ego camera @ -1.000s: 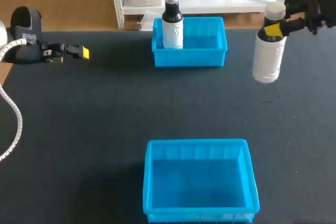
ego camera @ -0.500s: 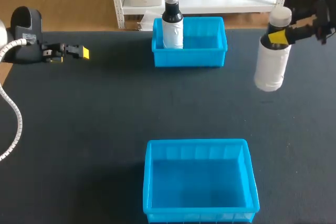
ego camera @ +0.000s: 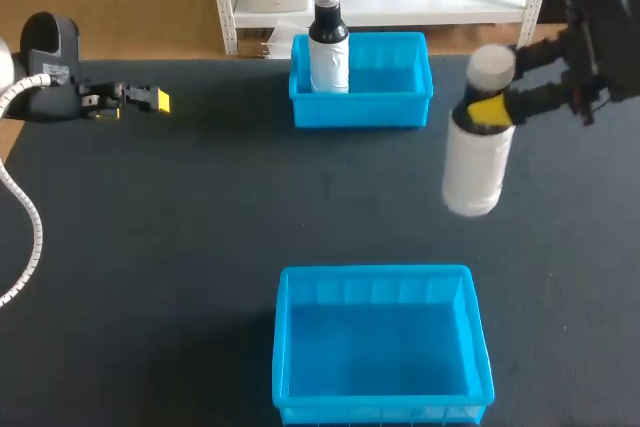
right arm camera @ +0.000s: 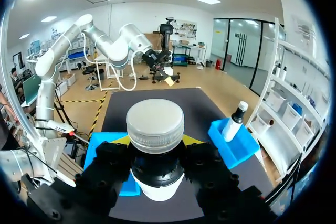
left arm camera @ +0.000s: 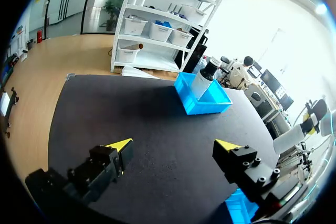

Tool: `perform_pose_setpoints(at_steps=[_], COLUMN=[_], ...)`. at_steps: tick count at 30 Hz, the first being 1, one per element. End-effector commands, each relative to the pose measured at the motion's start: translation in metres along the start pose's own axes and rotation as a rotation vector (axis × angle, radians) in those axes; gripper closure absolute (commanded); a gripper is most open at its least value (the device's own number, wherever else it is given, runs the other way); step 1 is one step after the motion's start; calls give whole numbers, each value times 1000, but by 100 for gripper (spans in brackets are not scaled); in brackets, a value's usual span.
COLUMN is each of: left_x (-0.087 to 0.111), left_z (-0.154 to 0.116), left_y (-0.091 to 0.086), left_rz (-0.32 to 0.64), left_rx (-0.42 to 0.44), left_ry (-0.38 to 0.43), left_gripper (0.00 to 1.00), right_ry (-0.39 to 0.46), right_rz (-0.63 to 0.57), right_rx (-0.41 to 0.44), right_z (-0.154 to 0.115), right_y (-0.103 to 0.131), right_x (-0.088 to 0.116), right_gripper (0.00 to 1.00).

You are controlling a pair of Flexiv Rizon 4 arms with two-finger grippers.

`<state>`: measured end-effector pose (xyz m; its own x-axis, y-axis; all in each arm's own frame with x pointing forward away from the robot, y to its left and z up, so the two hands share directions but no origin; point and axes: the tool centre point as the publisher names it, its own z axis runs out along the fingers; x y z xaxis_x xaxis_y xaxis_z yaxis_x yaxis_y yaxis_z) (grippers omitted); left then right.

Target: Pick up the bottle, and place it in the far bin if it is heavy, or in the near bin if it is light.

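Item 1. White bottle, pale screw cap, body plain white. Held clear of the counter, roughly upright, in the air between the two bins and off to the right of both. In the right wrist view its cap faces the camera.

Item 2. Right gripper, entering from the right edge. Its fingers are clamped on the white bottle's neck just under the cap, one yellow tip on either side; the right wrist view shows the same grip.

Item 3. Left gripper, at the far left of the counter, well apart from both bins. Fingers spread wide with nothing between them.

Item 4. Far bin, blue plastic, at the counter's back edge. Contains one dark bottle with a white label and white cap, standing upright in the bin's left corner.

Item 5. Near bin, blue plastic, larger in view, at the counter's front edge.
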<state>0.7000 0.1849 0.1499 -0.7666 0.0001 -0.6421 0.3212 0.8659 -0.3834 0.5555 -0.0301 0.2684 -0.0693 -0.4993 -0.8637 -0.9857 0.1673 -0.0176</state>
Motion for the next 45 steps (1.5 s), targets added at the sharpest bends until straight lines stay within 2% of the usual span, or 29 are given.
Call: perform_pose_setpoints(at_steps=[1,20,32,40,45], left_x=[0,0,0,0,0], left_z=[0,0,0,0,0], left_y=[0,0,0,0,0], left_rz=[0,0,0,0,0], left_rx=[0,0,0,0,0], left_ry=[0,0,0,0,0], left_gripper=[0,0,0,0,0], right_ry=[-17,-47,-40,-50,-46], right_rz=[-22,-128,-157,-194,-199], right_rx=[-47,-382,-524,-581,-601], right_z=[15,92,127,150,161], right_y=[13,72,106,112,110], right_x=[-4,-17,-5,2,14], right_gripper=[100,100,100,100,100])
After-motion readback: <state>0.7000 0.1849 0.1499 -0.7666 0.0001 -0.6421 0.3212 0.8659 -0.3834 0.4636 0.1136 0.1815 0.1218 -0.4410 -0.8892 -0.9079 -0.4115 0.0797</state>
